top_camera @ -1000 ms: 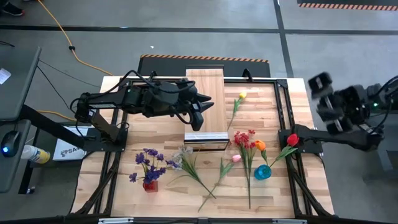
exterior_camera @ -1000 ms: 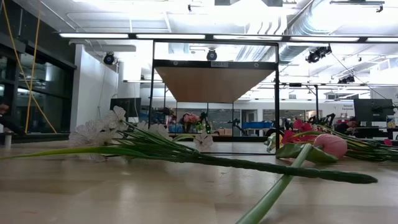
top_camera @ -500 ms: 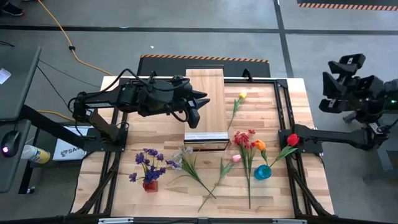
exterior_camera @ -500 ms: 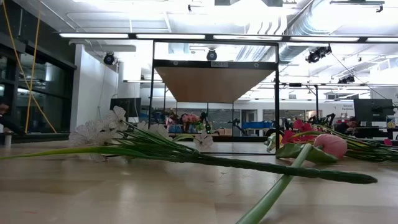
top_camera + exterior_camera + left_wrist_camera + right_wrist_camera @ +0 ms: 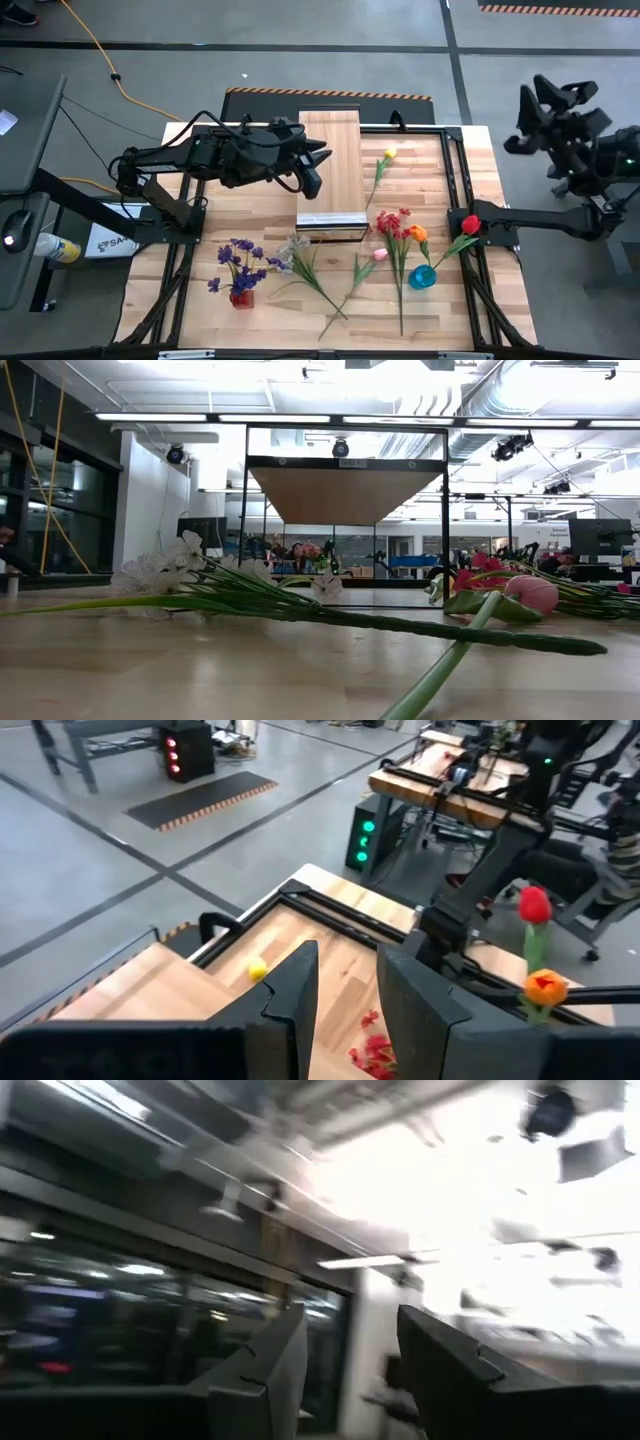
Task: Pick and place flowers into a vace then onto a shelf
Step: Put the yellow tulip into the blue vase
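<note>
The shelf (image 5: 330,160) is a pale plank platform with a metallic strip (image 5: 330,219) at its near end. My left gripper (image 5: 316,166) hovers open over its left edge, and its wrist view (image 5: 345,990) looks toward the yellow tulip (image 5: 258,968). My right gripper (image 5: 545,100) is open, raised beyond the table's right edge (image 5: 350,1360). A red tulip (image 5: 470,224) and an orange tulip (image 5: 418,233) lean out of a blue vase (image 5: 422,277). A purple spray (image 5: 240,258) stands in a red vase (image 5: 241,297). The yellow tulip (image 5: 389,154), red spray (image 5: 392,222), pink tulip (image 5: 380,254) and white spray (image 5: 295,245) lie flat.
A dark metal frame (image 5: 452,170) borders the slatted tabletop. In the low view a white spray (image 5: 160,572) and a pink tulip (image 5: 530,592) lie close to the camera, their stems crossing. Bare wood shows at the table's far left (image 5: 200,185) and near edge.
My right arm, beyond the table's right edge, has swung toward the far side and tipped upward, so its wrist view now looks at the room's ceiling. My left gripper has drifted slightly toward the far edge over the shelf. The flowers and vases have stayed put.
</note>
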`<state>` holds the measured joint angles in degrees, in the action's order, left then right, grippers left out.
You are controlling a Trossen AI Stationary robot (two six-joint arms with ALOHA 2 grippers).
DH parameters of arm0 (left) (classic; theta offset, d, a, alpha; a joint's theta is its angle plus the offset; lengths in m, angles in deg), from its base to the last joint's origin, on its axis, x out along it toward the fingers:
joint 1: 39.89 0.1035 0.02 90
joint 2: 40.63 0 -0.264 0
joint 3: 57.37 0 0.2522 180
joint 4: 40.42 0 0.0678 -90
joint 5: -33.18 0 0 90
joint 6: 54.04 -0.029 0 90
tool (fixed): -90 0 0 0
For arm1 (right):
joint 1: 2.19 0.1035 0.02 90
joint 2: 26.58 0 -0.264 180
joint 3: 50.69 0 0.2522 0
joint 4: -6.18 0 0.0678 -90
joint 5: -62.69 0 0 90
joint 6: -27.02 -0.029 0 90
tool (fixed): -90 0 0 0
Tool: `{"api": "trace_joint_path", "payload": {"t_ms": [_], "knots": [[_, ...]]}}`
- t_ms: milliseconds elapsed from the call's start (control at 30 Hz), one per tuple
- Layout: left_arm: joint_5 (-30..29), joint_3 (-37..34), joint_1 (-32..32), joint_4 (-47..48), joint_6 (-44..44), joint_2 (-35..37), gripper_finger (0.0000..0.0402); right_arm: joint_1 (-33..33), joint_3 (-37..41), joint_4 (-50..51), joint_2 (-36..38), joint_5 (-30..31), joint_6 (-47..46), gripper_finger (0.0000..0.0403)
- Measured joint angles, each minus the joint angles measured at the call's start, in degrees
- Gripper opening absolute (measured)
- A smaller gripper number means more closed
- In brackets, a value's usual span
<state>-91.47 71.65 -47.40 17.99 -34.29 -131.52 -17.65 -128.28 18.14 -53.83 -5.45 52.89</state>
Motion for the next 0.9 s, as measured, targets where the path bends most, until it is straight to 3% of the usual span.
{"api": "trace_joint_path", "payload": {"t_ms": [300, 600, 767, 900], "knots": [[-5.1, 0.0, 0.0, 2.8, -0.6, 0.0, 0.0138, 0.0, 0.0, -0.1, -8.1, 5.7, 4.8, 0.0142], [-10.8, 0.0, 0.0, 4.0, -3.2, 0.1, 0.0138, 0.0, -6.1, 4.6, -19.6, 27.5, 8.3, 0.0142], [-13.9, 0.0, 0.0, 4.0, -4.6, 0.6, 0.0138, -1.6, -15.1, 17.9, -24.9, 30.9, -3.8, 0.0142], [-14.6, 0.0, 0.0, 4.8, -5.1, 1.0, 0.0138, -7.3, -22.9, 32.6, -28.8, 22.1, -20.5, 0.0142]]}}
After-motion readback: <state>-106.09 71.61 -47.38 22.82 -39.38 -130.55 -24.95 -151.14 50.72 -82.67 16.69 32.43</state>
